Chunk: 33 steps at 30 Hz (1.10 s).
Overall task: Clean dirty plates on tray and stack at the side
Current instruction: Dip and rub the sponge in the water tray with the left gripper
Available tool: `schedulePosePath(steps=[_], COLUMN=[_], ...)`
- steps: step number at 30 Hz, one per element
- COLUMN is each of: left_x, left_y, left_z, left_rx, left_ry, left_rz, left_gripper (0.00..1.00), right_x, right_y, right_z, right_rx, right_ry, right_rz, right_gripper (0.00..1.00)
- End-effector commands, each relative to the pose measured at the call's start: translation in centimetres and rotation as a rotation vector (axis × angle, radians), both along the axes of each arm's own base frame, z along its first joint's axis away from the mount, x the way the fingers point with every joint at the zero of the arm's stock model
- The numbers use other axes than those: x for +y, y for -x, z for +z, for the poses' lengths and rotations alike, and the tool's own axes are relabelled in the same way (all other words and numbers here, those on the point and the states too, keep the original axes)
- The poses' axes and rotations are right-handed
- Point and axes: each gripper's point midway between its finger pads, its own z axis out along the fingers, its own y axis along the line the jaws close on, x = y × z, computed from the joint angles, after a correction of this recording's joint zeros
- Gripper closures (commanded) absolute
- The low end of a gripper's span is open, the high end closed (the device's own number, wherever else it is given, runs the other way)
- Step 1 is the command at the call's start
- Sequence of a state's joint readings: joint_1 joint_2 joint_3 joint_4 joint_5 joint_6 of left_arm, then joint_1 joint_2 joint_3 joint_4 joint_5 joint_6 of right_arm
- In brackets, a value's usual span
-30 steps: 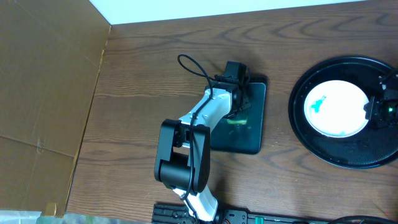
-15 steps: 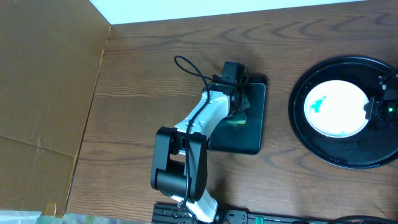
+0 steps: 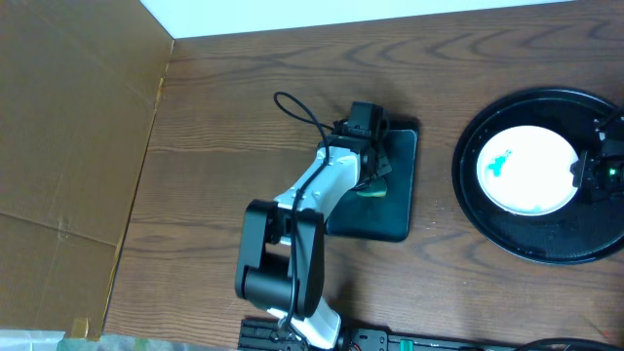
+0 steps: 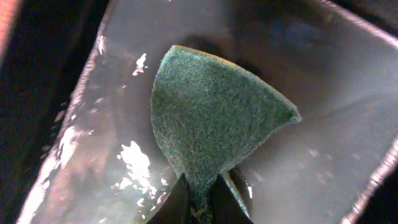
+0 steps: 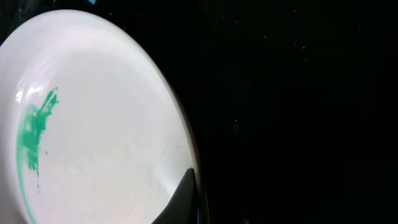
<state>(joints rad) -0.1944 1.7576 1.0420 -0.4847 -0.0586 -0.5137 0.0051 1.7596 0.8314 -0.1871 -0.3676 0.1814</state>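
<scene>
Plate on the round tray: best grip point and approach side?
Likely the right rim, jaws in low from the right: the plate lies flat in the tray, so only its thin edge can be pinched, and the smear sits left.

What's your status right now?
Left gripper shut on green sponge, over rectangular tray. Right gripper at rim of dirty plate, grip unclear. Plate smeared teal, on round tray. Nothing blocking.

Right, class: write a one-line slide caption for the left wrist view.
Left gripper pinches the green sponge by one corner over the wet rectangular tray.
</scene>
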Motion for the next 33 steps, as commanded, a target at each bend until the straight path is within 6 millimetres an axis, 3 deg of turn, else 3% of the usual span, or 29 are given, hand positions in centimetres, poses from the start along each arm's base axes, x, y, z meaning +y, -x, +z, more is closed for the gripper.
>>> schedulePosePath(steps=[1, 6, 17, 21, 33], left_x=[0.2, 0.1, -1.8, -2.4, -3.9], left_y=[-0.2, -0.4, -0.1, 0.0, 0.3], left_z=[3.4, 6.3, 6.3, 6.5, 8.8], left_rx=[-0.081, -0.160, -0.147, -0.152, -0.216], left_ry=[-0.004, 0.013, 0.082, 0.057, 0.067], left_rz=[-0.017, -0.017, -0.073, -0.159, -0.210], left_gripper=[0.93, 0.93, 0.93, 0.93, 0.93], right_x=[-0.5, -0.7, 0.3, 1.7, 1.8], right_y=[0.2, 0.2, 0.4, 0.8, 0.7], right_z=[-0.9, -0.9, -0.7, -0.3, -0.1], right_rx=[0.017, 0.017, -0.031, -0.061, -0.058], right_ry=[0.053, 0.064, 0.078, 0.029, 0.012], right_rz=[0.000, -0.005, 0.144, 0.240, 0.221], right_gripper=[0.99, 0.99, 0.99, 0.99, 0.99])
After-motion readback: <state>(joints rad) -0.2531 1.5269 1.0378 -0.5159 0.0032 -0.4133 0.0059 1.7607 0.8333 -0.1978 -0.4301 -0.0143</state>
